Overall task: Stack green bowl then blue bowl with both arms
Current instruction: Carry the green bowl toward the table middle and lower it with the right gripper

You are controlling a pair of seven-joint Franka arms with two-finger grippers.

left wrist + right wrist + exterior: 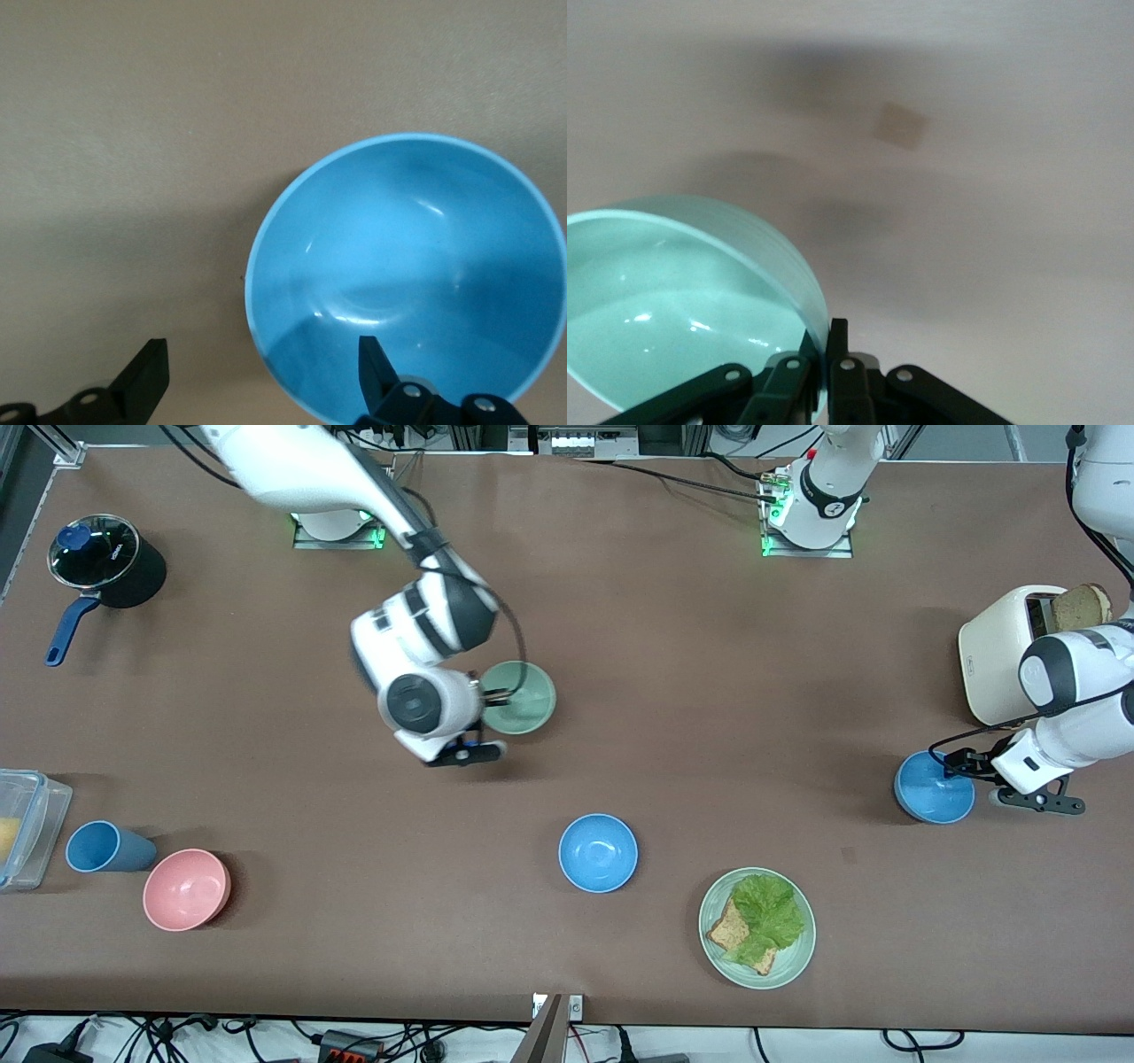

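Bowls risk slipping: right gripper (824, 354) pinches green bowl (523, 696) mid-frame by its thin rim; left gripper (261, 376) straddles blue bowl (932, 788) at right edge, fingers apart.

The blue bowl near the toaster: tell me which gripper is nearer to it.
Left. The left gripper straddles the rim of that blue bowl, fingers open. The right gripper is over mid-table, shut on the green bowl.

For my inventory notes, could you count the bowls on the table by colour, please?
Blue bowls: 2
Green bowl: 1
Pink bowl: 1
Total: 4 bowls
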